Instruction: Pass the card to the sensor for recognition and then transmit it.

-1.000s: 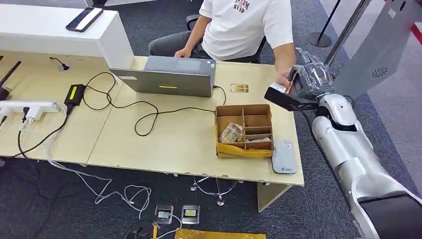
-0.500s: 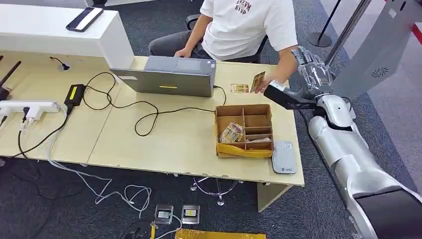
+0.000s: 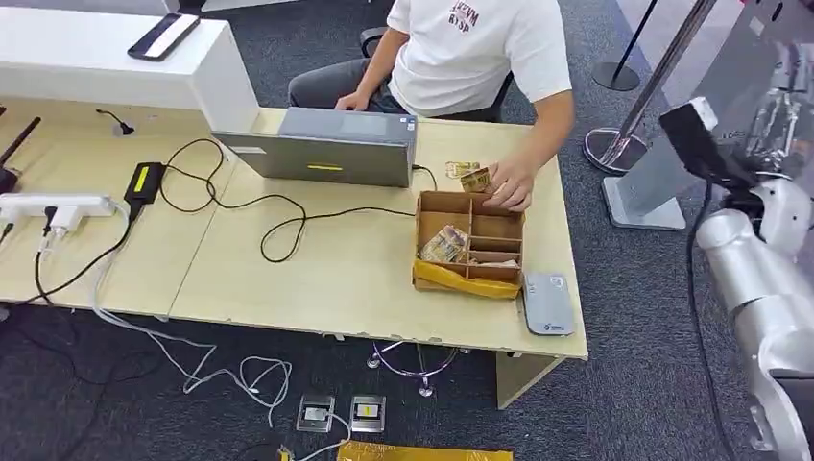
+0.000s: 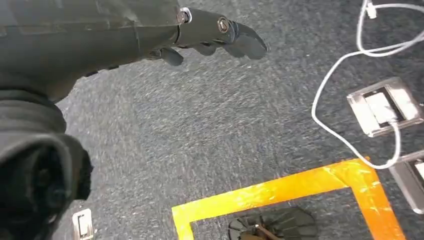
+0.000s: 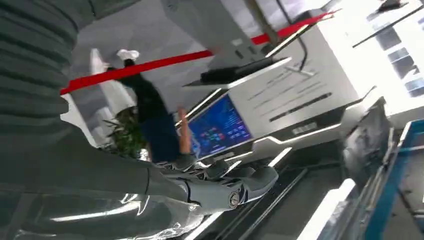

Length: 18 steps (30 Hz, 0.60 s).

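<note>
A person's hand (image 3: 512, 183) holds a patterned card (image 3: 475, 180) at the far edge of the brown compartment box (image 3: 469, 242) on the desk. A second card (image 3: 460, 169) lies flat just behind it. The grey sensor pad (image 3: 548, 303) sits at the desk's near right corner. My right hand (image 3: 779, 108) is raised off to the right of the desk, by the grey kiosk; in the right wrist view its fingers (image 5: 227, 187) are spread and hold nothing. In the left wrist view my left hand (image 4: 220, 31) hangs over the carpet with its fingers straight and nothing in them.
A laptop (image 3: 324, 150) and black cables (image 3: 278, 216) lie on the desk (image 3: 288, 279), with a power strip (image 3: 58, 206) at the left. A seated person (image 3: 461, 48) is behind the desk. A kiosk base (image 3: 653, 187) and a stanchion foot (image 3: 614, 149) stand to the right.
The person has taken the card from my right hand and lowered it to the box's far edge. My right arm has swung up and to the right, away from the desk.
</note>
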### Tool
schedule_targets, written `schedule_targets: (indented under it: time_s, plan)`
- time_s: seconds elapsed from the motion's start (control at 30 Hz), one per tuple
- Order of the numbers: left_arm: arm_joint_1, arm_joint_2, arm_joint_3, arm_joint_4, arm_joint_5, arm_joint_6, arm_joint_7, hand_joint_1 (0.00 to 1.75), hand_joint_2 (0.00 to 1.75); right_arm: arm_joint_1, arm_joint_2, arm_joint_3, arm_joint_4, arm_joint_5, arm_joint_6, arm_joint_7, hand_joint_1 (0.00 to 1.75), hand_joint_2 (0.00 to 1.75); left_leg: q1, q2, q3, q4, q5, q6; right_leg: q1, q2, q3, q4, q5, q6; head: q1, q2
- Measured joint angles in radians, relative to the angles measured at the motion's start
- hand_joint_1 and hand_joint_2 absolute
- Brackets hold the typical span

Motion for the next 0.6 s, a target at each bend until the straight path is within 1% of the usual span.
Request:
schedule_targets:
  time_s: [0.07,0.2,0.33,0.5,0.6]
  plan:
    - [0.005,0.000,0.003,0.000,0.013,0.002,0.000,0.00,0.00,0.005,-0.053,-0.037,0.000,-0.012,-0.003,0.000,0.00,1.75,0.000,0.001,0.000,0.000,0.000,0.000,0.000,0.001,0.000,0.000,0.000,0.000,0.000,0.000]
    - [0.007,-0.001,0.006,0.000,0.025,0.003,0.000,0.00,0.00,0.025,-0.130,-0.104,0.000,-0.022,-0.005,-0.011,0.00,1.75,0.000,0.001,0.000,0.000,0.000,0.000,0.000,0.000,0.000,0.000,0.000,0.000,0.000,0.000]
    - [0.007,-0.002,0.008,-0.001,0.042,0.010,0.000,0.00,0.00,0.042,-0.182,-0.167,0.001,-0.007,-0.005,0.029,0.00,1.75,0.000,0.002,0.000,0.000,0.000,0.000,0.001,0.001,-0.001,0.000,0.000,0.000,-0.001,0.000]
    - [0.009,-0.008,0.020,-0.002,0.059,0.017,0.000,0.00,0.00,0.084,-0.236,-0.261,0.019,-0.014,-0.005,0.030,0.00,1.75,0.000,0.001,-0.001,0.000,-0.001,0.000,0.001,0.000,0.000,0.000,0.000,0.000,-0.001,0.000]
    - [0.008,-0.011,0.023,-0.003,0.071,0.023,0.000,0.00,0.00,0.120,-0.260,-0.306,0.029,-0.021,-0.005,0.061,0.00,1.75,0.000,0.001,-0.001,0.000,-0.001,0.001,0.001,0.001,0.000,0.000,0.000,0.000,-0.001,0.000]
